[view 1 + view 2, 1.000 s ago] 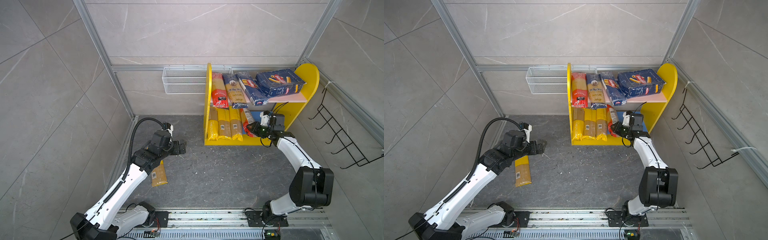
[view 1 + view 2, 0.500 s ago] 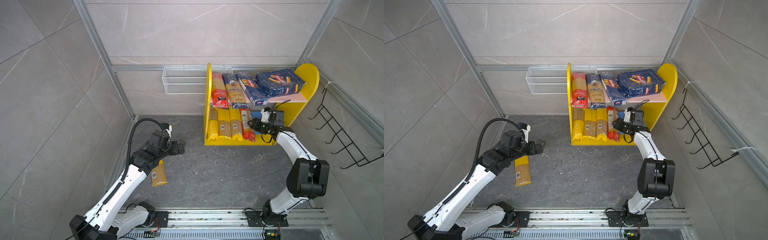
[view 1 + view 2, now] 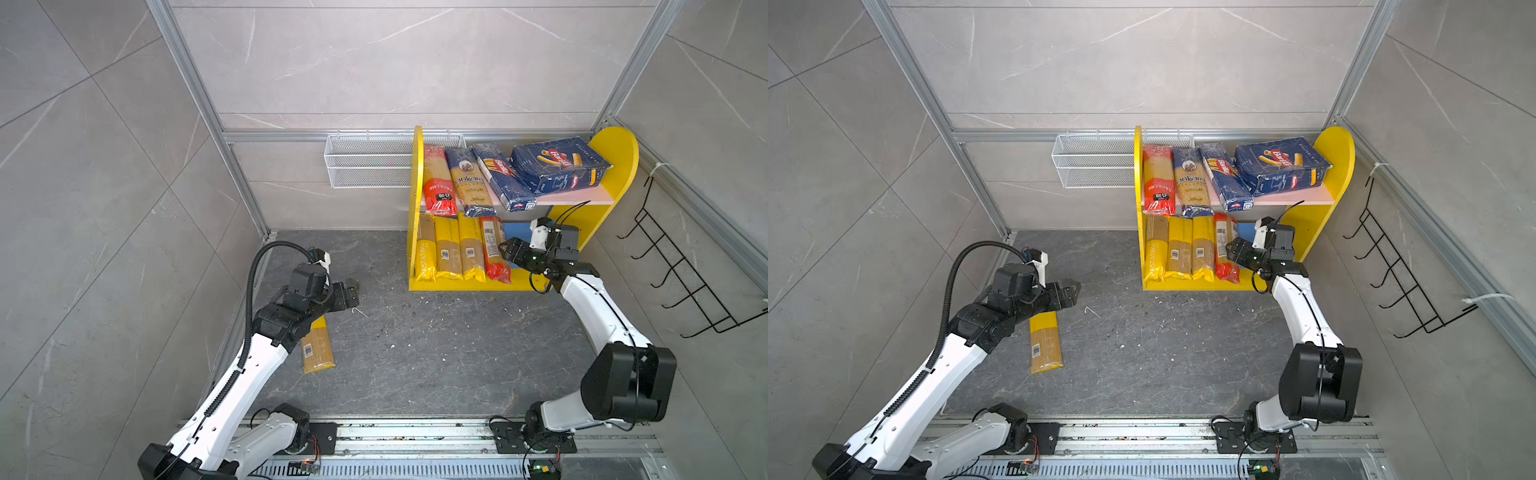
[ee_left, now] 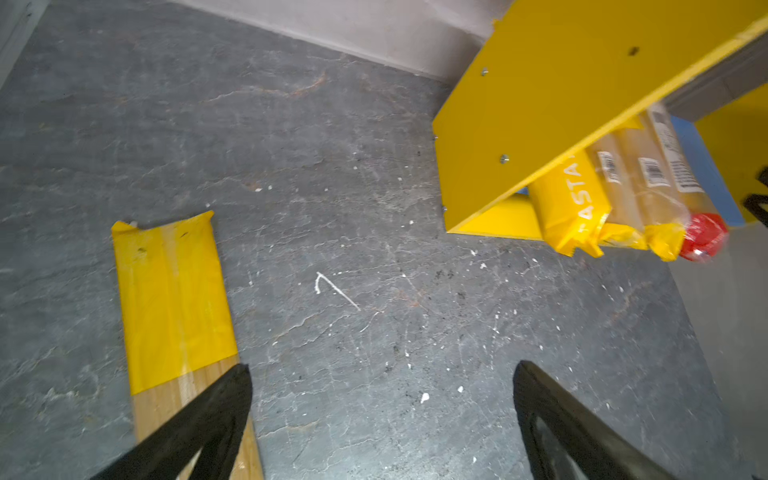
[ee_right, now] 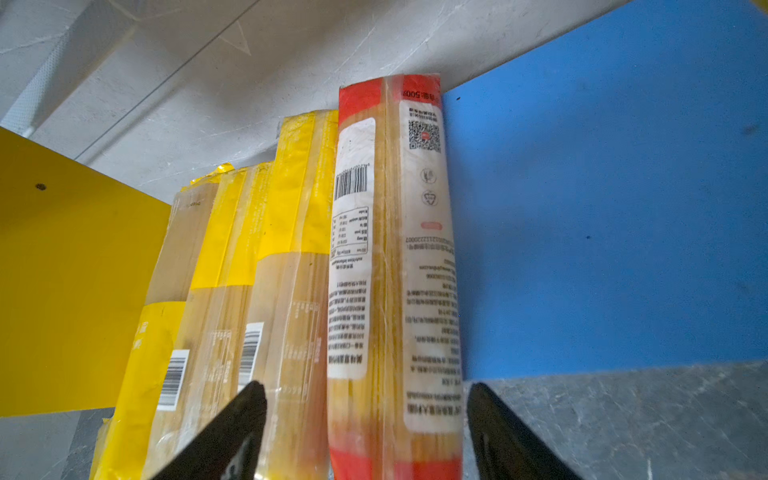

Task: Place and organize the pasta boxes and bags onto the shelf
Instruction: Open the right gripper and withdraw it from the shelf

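The right pincer (image 3: 506, 250) sits at the open front of the shelf (image 3: 415, 187). Its jaws are spread on either side of a red-ended bag (image 5: 390, 249) without squeezing it, so we judge that it grips nothing. That bag lies lengthwise on the blue lower board (image 5: 602, 208), side by side with three yellow bags (image 3: 448, 249), and bare blue board shows on its other side. Packing the long packs edge to edge, ends pointing outward, keeps that room free for one more.

The left pincer (image 3: 353, 291) hovers low over the dark grey surface (image 3: 436, 353), jaws wide apart and empty. Just beside it, partly under the arm, a lone yellow bag (image 4: 174, 299) lies flat on the surface, well apart from the shelf. We judge this to be the only item not yet put away. The wide jaws would suit a grasp across its narrow width.

On the pink upper board (image 3: 582, 198) we see four items in a row. From the left they are a second red-ended bag (image 3: 436, 178), the blue-ended ankara bag (image 3: 469, 183), the narrow Barilla box (image 3: 503, 174) and the wide Barilla box (image 3: 557, 164). The wide box lies at an angle near the right side panel. The front ends of the bags overhang the board's edge.
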Controlling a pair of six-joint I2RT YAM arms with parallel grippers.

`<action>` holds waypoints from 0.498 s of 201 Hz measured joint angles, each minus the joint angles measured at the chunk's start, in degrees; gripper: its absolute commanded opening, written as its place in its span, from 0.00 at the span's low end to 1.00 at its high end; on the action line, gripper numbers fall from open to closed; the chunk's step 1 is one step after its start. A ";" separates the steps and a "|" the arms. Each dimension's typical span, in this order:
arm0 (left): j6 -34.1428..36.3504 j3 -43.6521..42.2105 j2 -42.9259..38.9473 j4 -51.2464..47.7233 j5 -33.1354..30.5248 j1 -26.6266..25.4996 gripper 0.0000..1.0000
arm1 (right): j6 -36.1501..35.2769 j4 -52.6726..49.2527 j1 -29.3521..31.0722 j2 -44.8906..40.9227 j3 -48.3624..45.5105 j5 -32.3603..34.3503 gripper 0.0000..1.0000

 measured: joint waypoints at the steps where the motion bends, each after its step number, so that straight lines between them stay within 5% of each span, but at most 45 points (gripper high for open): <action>1: -0.04 -0.11 -0.02 -0.07 0.00 0.13 1.00 | 0.00 -0.04 0.00 -0.24 -0.15 0.07 0.80; 61: -5.75 -7.93 -1.16 -3.54 -1.38 6.95 1.00 | 0.20 -5.68 1.64 -12.24 -8.92 1.92 0.81; 100: -8.90 -11.65 -1.44 -3.13 -2.34 7.45 1.00 | 0.55 -9.29 10.60 -20.83 -12.17 2.34 0.82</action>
